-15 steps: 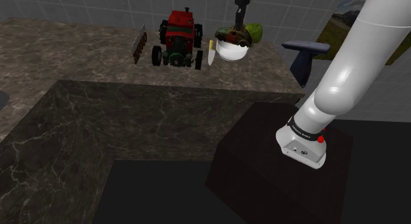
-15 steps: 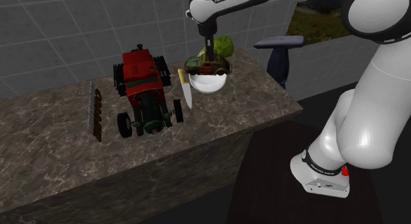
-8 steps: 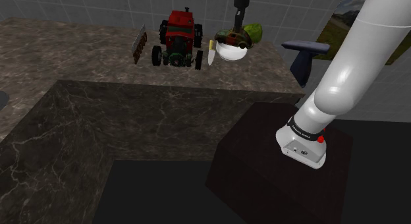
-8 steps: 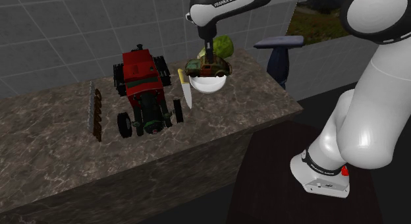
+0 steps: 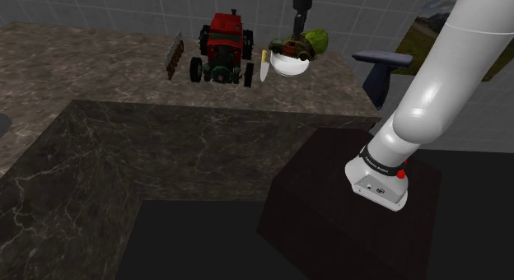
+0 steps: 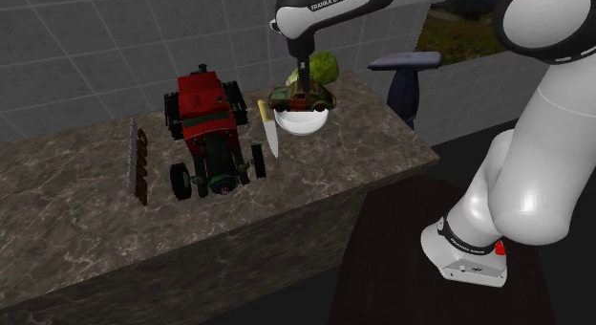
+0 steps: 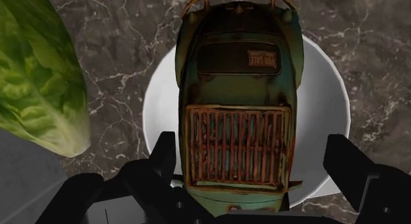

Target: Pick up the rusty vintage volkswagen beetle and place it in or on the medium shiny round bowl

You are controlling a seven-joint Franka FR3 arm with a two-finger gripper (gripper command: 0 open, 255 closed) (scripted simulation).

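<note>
The rusty green toy beetle (image 7: 237,104) lies across the rim of the white round bowl (image 7: 319,104), its roof rack facing the wrist camera. My gripper (image 7: 257,157) is open and straddles the car. One fingertip (image 7: 166,153) is close beside the car's flank; the other (image 7: 346,160) stands well apart from it. In the shoulder view the car (image 5: 293,46) rests on the bowl (image 5: 288,67) with the gripper (image 5: 295,35) right above it. The second exterior view shows the same car (image 6: 304,97), bowl (image 6: 300,121) and gripper (image 6: 303,81).
A red toy tractor (image 5: 222,44) stands beside the bowl, with a knife (image 5: 264,66) between them. A lettuce head (image 7: 36,78) lies just behind the bowl. A slatted rack (image 6: 137,162) sits past the tractor. A dark blue object (image 5: 380,68) rises beyond the marble counter's (image 5: 123,81) end.
The car has sunk slightly and now rests on the bowl. The arm has hardly moved in the last half second.
</note>
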